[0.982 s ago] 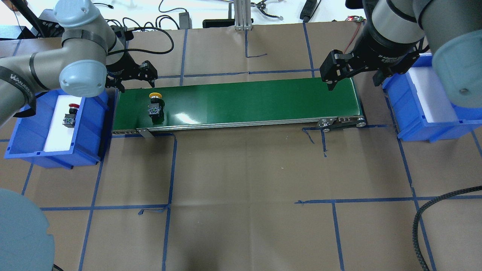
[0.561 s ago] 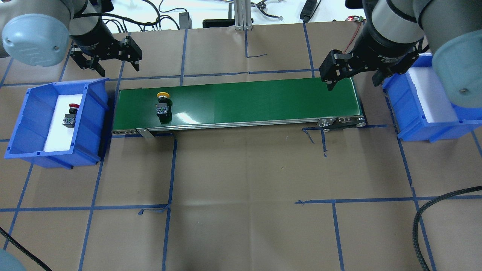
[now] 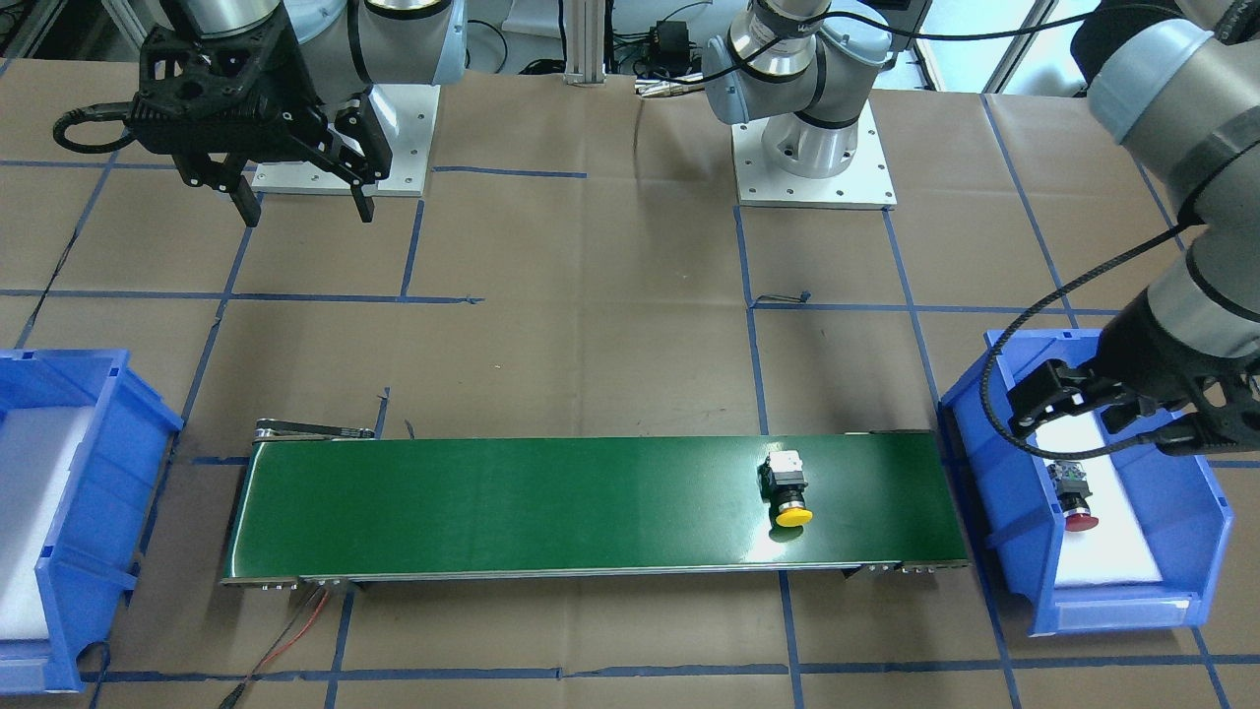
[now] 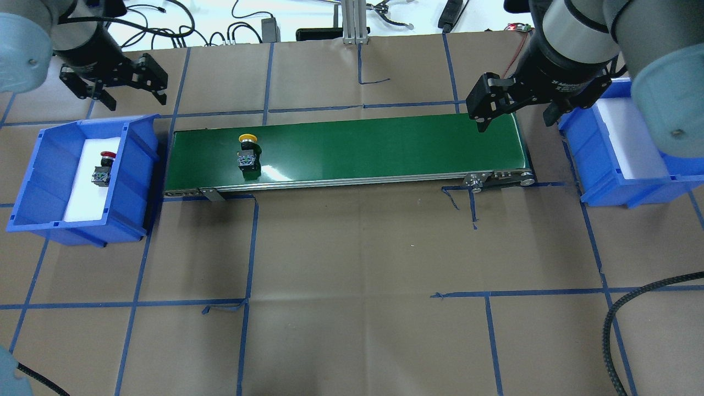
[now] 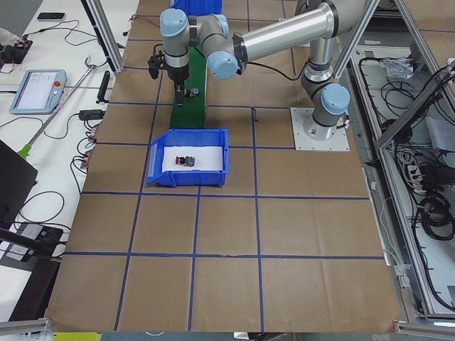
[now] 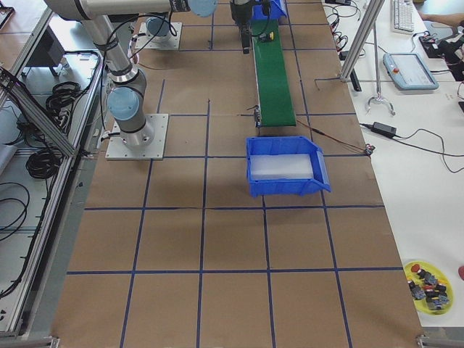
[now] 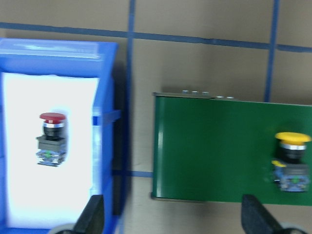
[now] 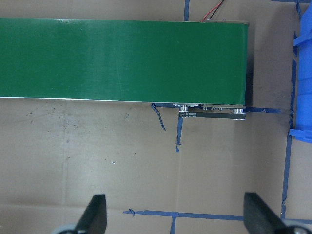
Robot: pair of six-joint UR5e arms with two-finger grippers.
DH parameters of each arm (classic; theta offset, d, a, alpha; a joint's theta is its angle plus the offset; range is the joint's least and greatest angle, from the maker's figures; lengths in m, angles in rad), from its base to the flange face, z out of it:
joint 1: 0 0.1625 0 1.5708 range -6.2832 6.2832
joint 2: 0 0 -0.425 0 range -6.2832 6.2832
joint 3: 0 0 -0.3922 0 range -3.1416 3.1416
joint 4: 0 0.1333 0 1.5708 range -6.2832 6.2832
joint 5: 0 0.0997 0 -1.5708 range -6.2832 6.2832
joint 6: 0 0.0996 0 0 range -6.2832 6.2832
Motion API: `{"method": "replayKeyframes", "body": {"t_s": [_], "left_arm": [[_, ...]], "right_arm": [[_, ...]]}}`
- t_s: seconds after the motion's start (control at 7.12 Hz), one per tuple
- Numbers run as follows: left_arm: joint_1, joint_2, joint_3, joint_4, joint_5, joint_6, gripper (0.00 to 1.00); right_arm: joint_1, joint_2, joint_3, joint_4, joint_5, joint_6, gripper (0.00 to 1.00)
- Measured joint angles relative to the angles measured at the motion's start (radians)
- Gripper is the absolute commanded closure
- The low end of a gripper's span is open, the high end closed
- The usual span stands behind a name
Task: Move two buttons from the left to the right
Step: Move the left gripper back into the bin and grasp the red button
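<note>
The yellow button (image 4: 248, 151) lies on its side on the green conveyor belt (image 4: 385, 148) near the belt's left end; it also shows in the front view (image 3: 790, 492) and the left wrist view (image 7: 291, 161). The red button (image 4: 103, 168) lies on the white pad in the left blue bin (image 4: 33, 181), also seen in the left wrist view (image 7: 51, 139). My left gripper (image 4: 135, 98) is open and empty, high up behind the bin's back right corner. My right gripper (image 4: 516, 118) is open and empty above the belt's right end.
The right blue bin (image 4: 605, 181) with a white pad holds nothing, just right of the belt. A thick black cable (image 4: 621, 313) loops at the front right. Wires and gear lie along the back edge. A yellow dish of spare parts (image 6: 428, 279) sits far off.
My left gripper has moved left and back, away from the belt's left end, still open. The yellow button has drifted right along the belt. The right arm has not moved.
</note>
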Motion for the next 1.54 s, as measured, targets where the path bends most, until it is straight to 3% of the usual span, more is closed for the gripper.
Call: {"method": "replayKeyframes", "body": {"t_s": [0.56, 0.98, 1.54], "left_arm": [[0.184, -0.062, 0.008, 0.012, -0.003, 0.243, 0.00], [0.190, -0.092, -0.013, 0.039, -0.007, 0.249, 0.00], [0.185, -0.180, -0.109, 0.270, -0.008, 0.247, 0.00]], "right_arm": [[0.000, 0.017, 0.001, -0.040, -0.005, -0.001, 0.00], [0.000, 0.030, 0.001, -0.077, -0.008, 0.000, 0.00], [0.000, 0.031, 0.002, -0.075, -0.008, 0.000, 0.00]]}}
